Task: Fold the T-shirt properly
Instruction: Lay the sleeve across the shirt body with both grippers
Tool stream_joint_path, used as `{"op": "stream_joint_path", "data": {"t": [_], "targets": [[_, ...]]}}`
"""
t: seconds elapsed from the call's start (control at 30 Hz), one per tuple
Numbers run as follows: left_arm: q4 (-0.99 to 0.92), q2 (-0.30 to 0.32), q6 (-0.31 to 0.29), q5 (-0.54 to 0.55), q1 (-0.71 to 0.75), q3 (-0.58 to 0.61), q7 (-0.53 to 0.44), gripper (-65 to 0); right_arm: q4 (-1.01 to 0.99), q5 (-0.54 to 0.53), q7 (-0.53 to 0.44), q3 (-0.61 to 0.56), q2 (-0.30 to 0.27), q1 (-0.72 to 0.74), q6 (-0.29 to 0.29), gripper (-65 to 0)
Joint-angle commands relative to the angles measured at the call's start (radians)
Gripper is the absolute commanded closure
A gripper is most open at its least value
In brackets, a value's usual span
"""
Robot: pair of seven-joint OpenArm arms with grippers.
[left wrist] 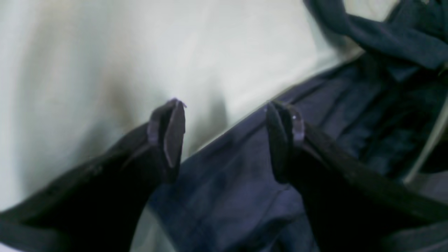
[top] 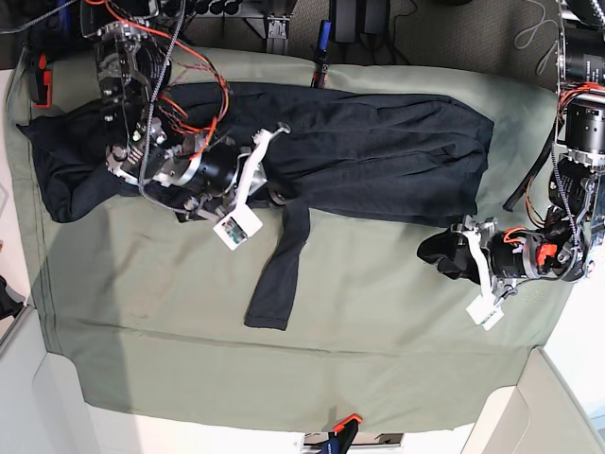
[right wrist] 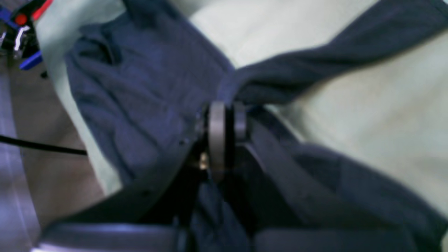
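- Seeing my right claw (right wrist: 225, 117) clamped on the T-shirt (top: 378, 156) where its sleeve meets the body.
- My left claw (left wrist: 225, 140) is part open, empty, over the shirt's edge on the surface (top: 378, 322).

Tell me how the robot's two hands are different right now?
The right hand is shut, pinching the dark charcoal knit T-shirt where a sleeve meets the body. The left hand is part open and holds nothing. It hovers over the shirt's edge by the olive-green table cloth. Both hands are dark and close to the shirt.
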State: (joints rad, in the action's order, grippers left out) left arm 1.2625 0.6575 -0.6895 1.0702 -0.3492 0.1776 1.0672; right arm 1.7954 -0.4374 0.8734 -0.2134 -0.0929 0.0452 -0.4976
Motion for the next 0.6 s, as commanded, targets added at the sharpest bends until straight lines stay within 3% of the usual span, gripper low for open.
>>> {"op": "stream_joint_path", "data": {"t": [0.0,0.1,0.23,0.33,0.37,0.4,0.57], "targets": [[0.015,0.016,-0.009,0.043,-0.027,-0.008,0.007,-39.5,0.041,-0.022,-0.023,0.002,-0.002,-0.012,-0.015,0.0],[0.036,0.012,-0.009,0.122,-0.027,-0.008,0.059,-39.5,0.092,-0.034,-0.028,0.002,-0.009,-0.071,-0.038,0.0],[0.101,0.0,-0.009,0.123,-0.02,0.009,0.058,-39.5,0.093,-0.011,-0.024,0.002,-0.009,-0.077,-0.028,-2.2],[0.122,-0.021,-0.009,0.108,-0.019,0.065,0.043,-39.5,0.092,0.023,-0.024,0.003,-0.009,-0.07,-0.022,-32.0],[0.122,-0.034,-0.009,0.081,-0.019,0.085,0.026,-39.5,0.092,0.031,-0.028,0.009,-0.009,-0.07,-0.022,-38.5],[0.122,-0.053,-0.009,0.042,-0.019,0.105,0.003,-39.5,0.092,0.031,-0.032,0.018,-0.009,-0.07,-0.022,-41.9],[0.121,-0.161,-0.009,-0.224,-0.019,0.149,-0.148,-39.5,0.093,0.031,-0.046,0.145,-0.009,-0.062,-0.003,-42.4]]}}
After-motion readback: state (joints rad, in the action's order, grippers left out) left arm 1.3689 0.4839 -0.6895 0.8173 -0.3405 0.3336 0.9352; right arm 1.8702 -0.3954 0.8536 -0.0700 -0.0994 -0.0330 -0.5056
